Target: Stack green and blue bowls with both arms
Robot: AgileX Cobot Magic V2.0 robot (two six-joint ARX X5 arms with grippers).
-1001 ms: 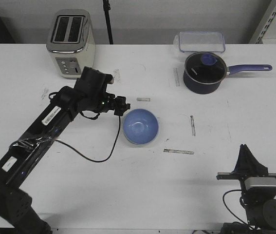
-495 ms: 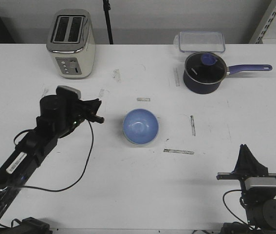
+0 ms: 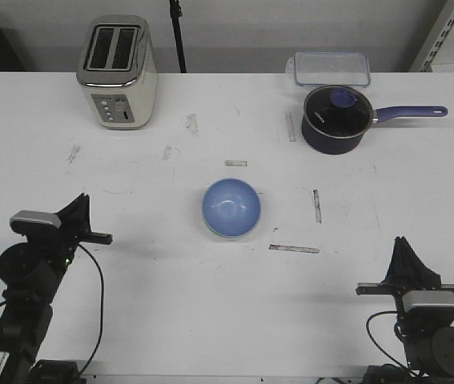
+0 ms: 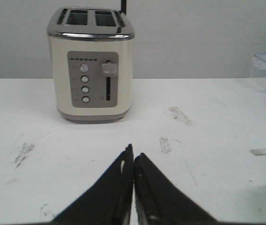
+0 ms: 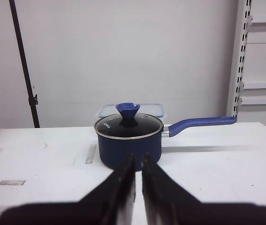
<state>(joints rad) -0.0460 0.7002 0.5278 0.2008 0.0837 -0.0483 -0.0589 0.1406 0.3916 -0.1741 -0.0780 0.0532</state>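
Note:
The light blue bowl [image 3: 231,208] sits upright at the middle of the table. A thin pale greenish edge [image 3: 213,230] shows under its near-left rim; the green bowl is otherwise hidden. My left gripper [image 3: 81,202] is shut and empty near the front left edge, well apart from the bowl; in the left wrist view [image 4: 133,151] it points at the toaster. My right gripper [image 3: 403,244] is shut and empty near the front right edge; in the right wrist view [image 5: 138,157] it points at the saucepan.
A cream toaster [image 3: 118,72] stands at the back left. A dark navy saucepan [image 3: 335,118] with a lid and long blue handle stands at the back right, with a clear plastic box [image 3: 331,68] behind it. Tape strips [image 3: 294,249] mark the table.
My left arm has pulled back from beside the blue bowl to the front left of the table. The bowl has stayed in place. The right arm has not moved.

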